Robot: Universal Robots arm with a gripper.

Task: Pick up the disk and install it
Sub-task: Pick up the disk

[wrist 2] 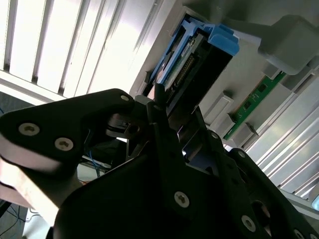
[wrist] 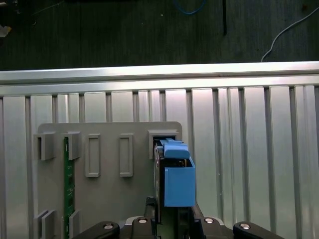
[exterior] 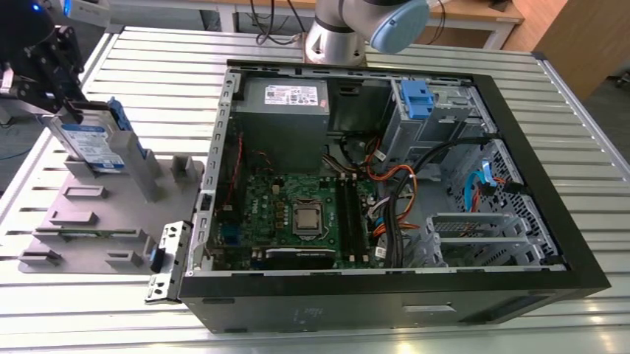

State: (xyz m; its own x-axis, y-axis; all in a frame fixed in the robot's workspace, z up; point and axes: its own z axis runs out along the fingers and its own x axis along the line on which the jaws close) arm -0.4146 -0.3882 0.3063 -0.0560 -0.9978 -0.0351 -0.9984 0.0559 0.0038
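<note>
One slatted table (exterior: 99, 317). On it, an open computer case (exterior: 394, 299); at the exterior view's left, a grey fixture plate (exterior: 94, 221). Upright at that plate, the disk (exterior: 91, 144), the gripper (exterior: 75, 110) with fingers clamped on its top edge.

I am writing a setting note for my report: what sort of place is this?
Probably a robotics lab bench for computer assembly: an open desktop case lies on a slatted metal table, a robot arm's base stands beside it, and a grey fixture holds the disk upright.
</note>
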